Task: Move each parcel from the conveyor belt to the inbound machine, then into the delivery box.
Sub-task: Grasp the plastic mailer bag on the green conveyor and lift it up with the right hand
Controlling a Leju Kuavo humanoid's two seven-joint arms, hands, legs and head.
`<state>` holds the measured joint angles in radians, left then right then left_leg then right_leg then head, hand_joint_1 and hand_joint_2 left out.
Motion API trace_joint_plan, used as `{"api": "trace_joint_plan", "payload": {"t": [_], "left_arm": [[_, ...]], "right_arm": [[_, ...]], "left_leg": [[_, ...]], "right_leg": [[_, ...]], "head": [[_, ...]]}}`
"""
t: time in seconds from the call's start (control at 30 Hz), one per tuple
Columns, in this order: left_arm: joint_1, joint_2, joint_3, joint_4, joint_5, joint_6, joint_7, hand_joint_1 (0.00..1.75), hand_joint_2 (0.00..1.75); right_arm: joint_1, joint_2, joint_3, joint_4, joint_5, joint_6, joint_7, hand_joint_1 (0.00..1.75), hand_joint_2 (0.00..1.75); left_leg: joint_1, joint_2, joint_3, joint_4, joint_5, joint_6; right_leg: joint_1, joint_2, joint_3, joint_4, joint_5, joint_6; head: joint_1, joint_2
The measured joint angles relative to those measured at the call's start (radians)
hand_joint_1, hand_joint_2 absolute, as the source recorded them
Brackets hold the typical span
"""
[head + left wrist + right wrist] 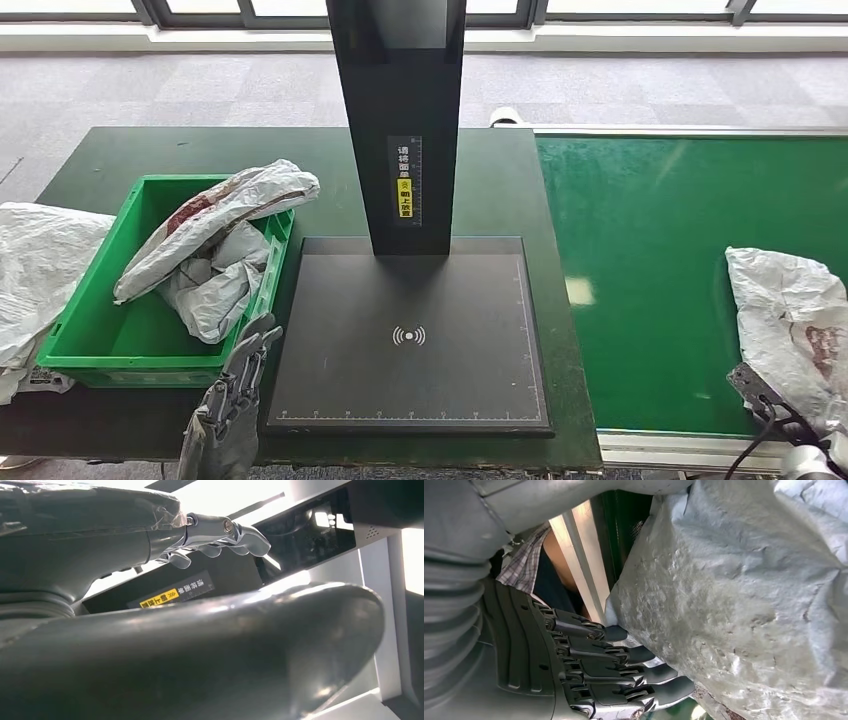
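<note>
Fingers of the left hand stretch out, holding nothing, beside the green box. On the belt, the right hand touches the parcel, fingers apart. It looks soft, light, crinkly; grab a fold.

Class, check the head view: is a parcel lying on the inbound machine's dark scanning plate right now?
No. The scanning plate is bare, while parcels lie in the green box and on the conveyor belt.
</note>
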<state>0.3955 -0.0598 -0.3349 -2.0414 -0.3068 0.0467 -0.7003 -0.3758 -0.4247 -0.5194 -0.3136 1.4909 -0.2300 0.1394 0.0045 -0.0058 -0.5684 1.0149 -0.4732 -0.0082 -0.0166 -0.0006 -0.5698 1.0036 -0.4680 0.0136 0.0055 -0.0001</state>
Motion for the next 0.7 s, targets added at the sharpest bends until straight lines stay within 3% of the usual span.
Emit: {"api": "trace_joint_plan", "payload": {"t": [0.07, 0.2, 0.4, 0.7], "left_arm": [[0.001, -0.006, 0.007, 0.0, -0.006, -0.002, 0.0, 0.0, 0.0], [0.002, -0.017, 0.02, 0.0, -0.009, -0.004, 0.0, 0.0, 0.0], [0.002, -0.029, 0.034, 0.0, -0.024, 0.01, 0.0, 0.0, 0.0], [0.005, -0.032, 0.039, -0.001, -0.027, 0.018, 0.0, 0.0, 0.0]], "right_arm": [[-0.004, 0.002, -0.002, 0.001, 0.005, 0.038, 0.007, 0.0, 1.75], [-0.018, 0.016, -0.002, 0.004, 0.018, 0.102, -0.022, 1.75, 1.75], [-0.039, 0.071, -0.002, 0.004, 0.033, 0.091, -0.08, 1.75, 1.75], [-0.057, 0.093, -0.002, 0.004, 0.032, 0.084, -0.095, 1.75, 1.75]], "left_leg": [[0.0, 0.0, 0.001, 0.0, 0.0, 0.0], [0.001, 0.001, -0.001, 0.0, -0.001, 0.0], [0.002, 0.009, 0.001, 0.0, -0.005, 0.0], [0.002, 0.009, 0.003, 0.0, -0.005, 0.0]], "right_leg": [[0.0, 0.0, 0.001, 0.0, 0.0, 0.0], [0.001, 0.001, 0.005, -0.001, 0.0, 0.0], [0.002, 0.008, 0.009, -0.002, -0.001, 0.0], [0.004, 0.008, 0.011, -0.002, -0.001, -0.001]], "head": [[0.0, 0.0], [0.0, 0.0], [0.0, 0.0], [0.0, 0.0]]}}
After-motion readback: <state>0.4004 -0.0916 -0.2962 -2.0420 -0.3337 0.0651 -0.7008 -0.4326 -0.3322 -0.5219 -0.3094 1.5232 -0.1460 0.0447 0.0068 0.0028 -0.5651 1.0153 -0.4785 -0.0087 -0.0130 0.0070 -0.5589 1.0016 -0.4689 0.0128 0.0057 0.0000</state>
